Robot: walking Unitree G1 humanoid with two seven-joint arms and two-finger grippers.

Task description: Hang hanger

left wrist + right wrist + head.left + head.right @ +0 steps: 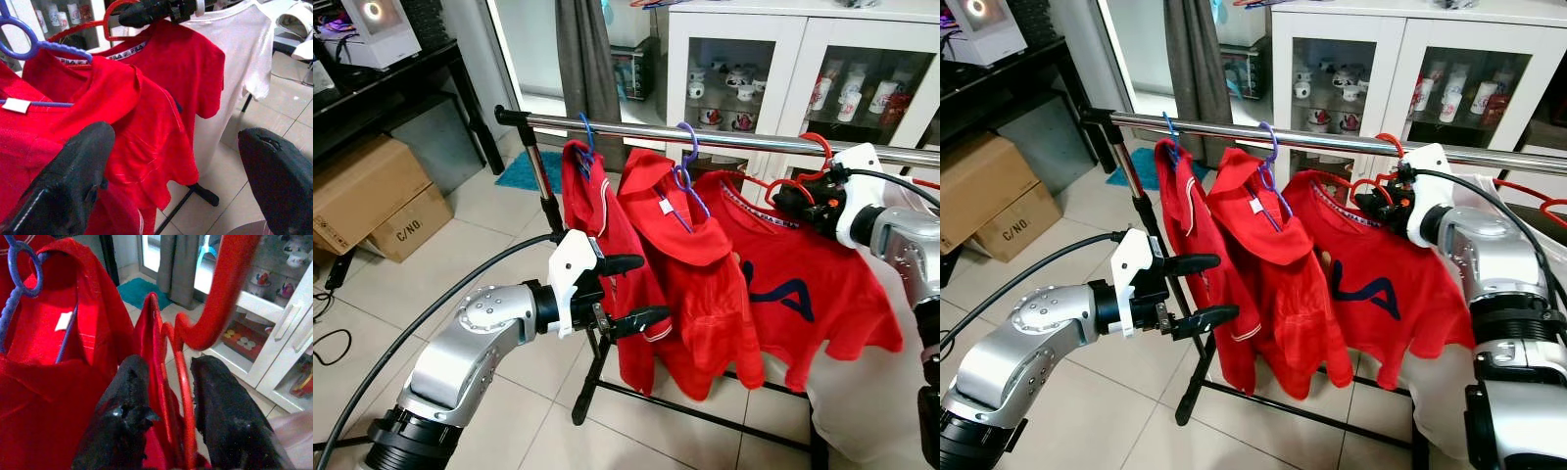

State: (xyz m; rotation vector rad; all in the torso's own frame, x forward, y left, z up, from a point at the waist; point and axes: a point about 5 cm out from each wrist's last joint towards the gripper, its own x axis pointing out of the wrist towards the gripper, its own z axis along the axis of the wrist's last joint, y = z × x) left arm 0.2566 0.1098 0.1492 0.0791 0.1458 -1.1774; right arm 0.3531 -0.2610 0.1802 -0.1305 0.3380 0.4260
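red hanger (800,174) pinched near its hook by right gripper (795,201), jaws closed on it, at rail (724,135) | left gripper (631,292) held wide open, empty, beside red shirts (690,284)

Steel rail (724,130), three hung red shirts (705,274)

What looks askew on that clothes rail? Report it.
The middle red shirt sits crooked on its purple hanger, bunched and slipping to one side. The red hanger carrying the logo shirt is tilted in the right gripper, its hook at the rail.
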